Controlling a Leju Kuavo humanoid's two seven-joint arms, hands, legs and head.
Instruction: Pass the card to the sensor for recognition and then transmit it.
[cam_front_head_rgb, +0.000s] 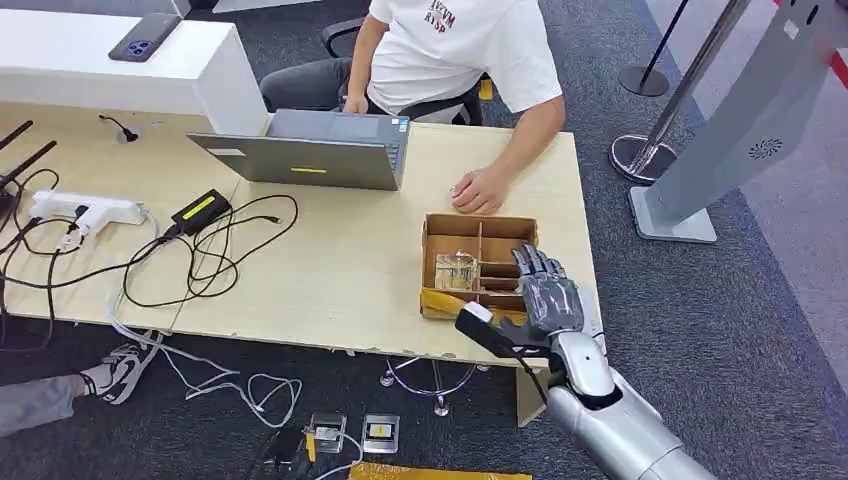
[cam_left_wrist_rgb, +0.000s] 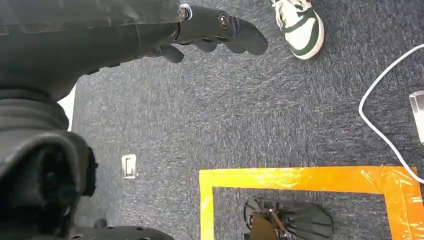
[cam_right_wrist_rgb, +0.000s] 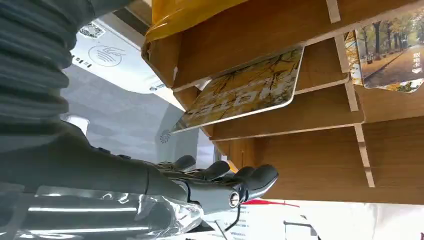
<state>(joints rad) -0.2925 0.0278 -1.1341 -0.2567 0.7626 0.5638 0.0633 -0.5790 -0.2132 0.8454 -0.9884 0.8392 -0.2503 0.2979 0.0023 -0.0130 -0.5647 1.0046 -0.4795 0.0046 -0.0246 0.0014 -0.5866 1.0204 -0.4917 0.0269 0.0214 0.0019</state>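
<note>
The wooden surface (cam_front_head_rgb: 330, 270) carries a laptop (cam_front_head_rgb: 310, 150), cables, and a divided cardboard box (cam_front_head_rgb: 478, 262) near its right end. The right robot hand (cam_front_head_rgb: 545, 292) hovers at the box's near right corner, fingers spread and holding nothing. In the right wrist view a yellow-leaf card (cam_right_wrist_rgb: 245, 90) leans inside a box compartment, just beyond the fingertips (cam_right_wrist_rgb: 260, 176) and apart from them. A person's hand (cam_front_head_rgb: 477, 190) rests on the surface beyond the box. The left robot hand (cam_left_wrist_rgb: 220, 30) hangs over the carpet, fingers nearly straight and empty.
</note>
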